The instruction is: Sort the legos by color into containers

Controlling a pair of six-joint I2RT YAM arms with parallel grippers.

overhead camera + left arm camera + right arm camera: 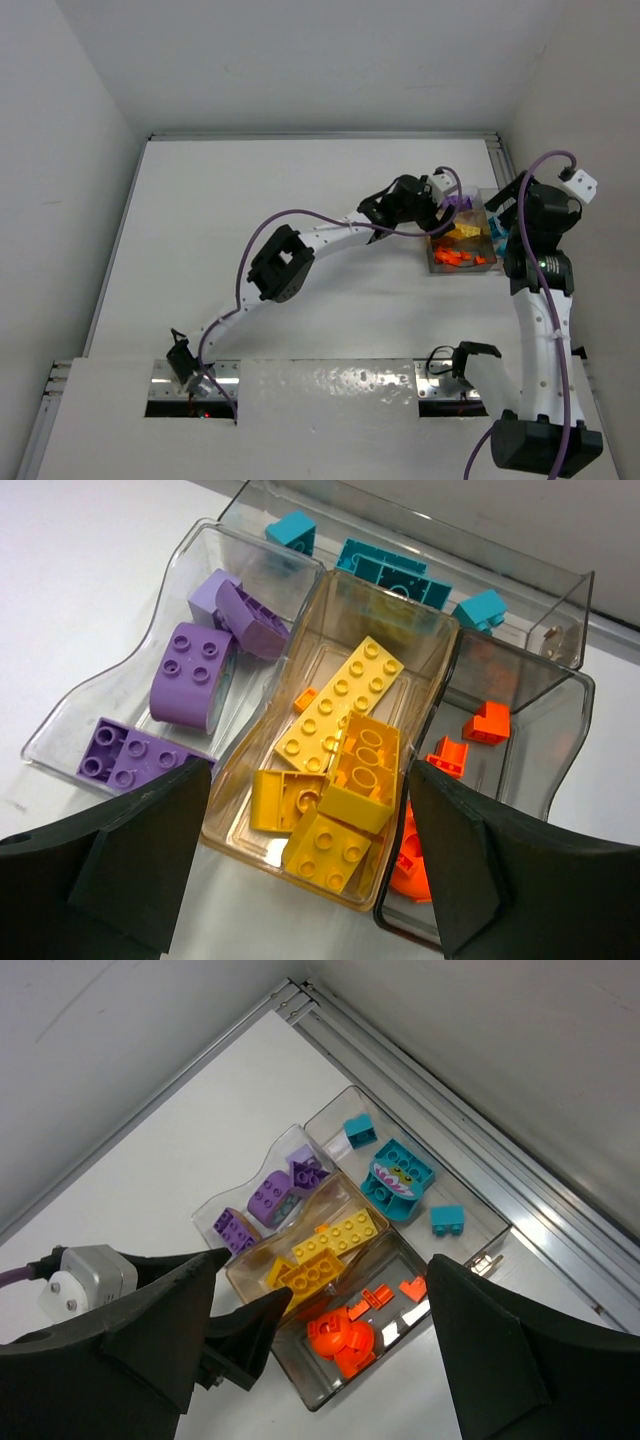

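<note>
Noted left tool [310,780] wide, empty, over yellow legos [340,710] in containers [470,1195] at far right of tabletop [250,200]. Noted right tool [330,1260] wide, empty, above same. Recommend withdrawing straight up, touching neither containers nor sorted bricks.

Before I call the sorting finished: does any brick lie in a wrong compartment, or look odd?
A small orange brick lies in the yellow compartment, beside the long yellow brick; it belongs with the orange bricks.
</note>
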